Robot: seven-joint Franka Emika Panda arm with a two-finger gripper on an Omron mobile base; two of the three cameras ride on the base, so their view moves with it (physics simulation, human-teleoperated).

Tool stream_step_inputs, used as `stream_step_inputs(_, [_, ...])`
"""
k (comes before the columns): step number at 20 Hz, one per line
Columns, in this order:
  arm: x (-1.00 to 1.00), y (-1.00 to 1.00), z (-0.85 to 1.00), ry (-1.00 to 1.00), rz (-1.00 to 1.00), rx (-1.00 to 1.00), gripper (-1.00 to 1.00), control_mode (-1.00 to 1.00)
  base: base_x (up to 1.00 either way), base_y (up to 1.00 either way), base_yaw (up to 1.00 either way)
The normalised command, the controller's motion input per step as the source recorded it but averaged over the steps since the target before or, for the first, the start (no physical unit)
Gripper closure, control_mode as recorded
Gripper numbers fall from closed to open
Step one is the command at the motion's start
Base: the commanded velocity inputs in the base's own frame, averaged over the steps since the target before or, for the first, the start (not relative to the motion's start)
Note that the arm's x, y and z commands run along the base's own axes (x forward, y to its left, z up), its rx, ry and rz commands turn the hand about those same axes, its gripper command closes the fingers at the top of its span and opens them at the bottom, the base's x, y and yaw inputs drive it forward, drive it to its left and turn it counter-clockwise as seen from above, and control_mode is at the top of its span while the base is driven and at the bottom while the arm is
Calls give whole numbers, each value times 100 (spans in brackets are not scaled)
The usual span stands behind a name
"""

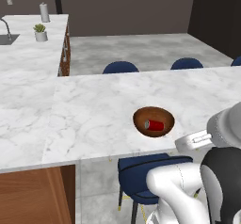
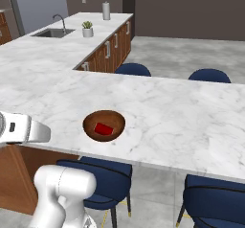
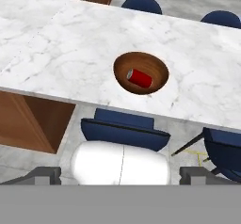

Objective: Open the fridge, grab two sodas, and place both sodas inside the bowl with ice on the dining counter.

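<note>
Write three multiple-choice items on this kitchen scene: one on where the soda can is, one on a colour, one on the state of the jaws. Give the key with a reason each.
1. Where is the red soda can?
A. In the wooden bowl
B. On a chair
C. By the sink

2. What colour are the chairs at the dining counter?
A. Green
B. Dark blue
C. White

3. How do the gripper jaws stand?
A. Shut on a can
B. Shut on nothing
C. Wide open, holding nothing

Key: 1 A, the can lies on its side in the bowl. 2 B, every seat back is dark blue. 3 C, the fingertips stand far apart with nothing between.
</note>
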Motion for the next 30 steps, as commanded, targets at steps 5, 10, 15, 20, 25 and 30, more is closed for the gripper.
stream_step_inputs(5, [-17,27,-3,0,0,-2,-100,100,-6,15,1])
stream_step_inputs(10, [0,0,0,0,0,0,-100,100,-29,99,19])
stream_step_inputs(15, [0,0,0,0,0,0,-100,100,-20,97,42])
stream_step_inputs(20, [0,0,0,0,0,0,-100,100,-12,81,51])
stream_step_inputs(25, [0,0,0,0,0,0,-100,100,-5,71,55])
stream_step_inputs(30, [0,0,0,0,0,0,-100,100,0,63,56])
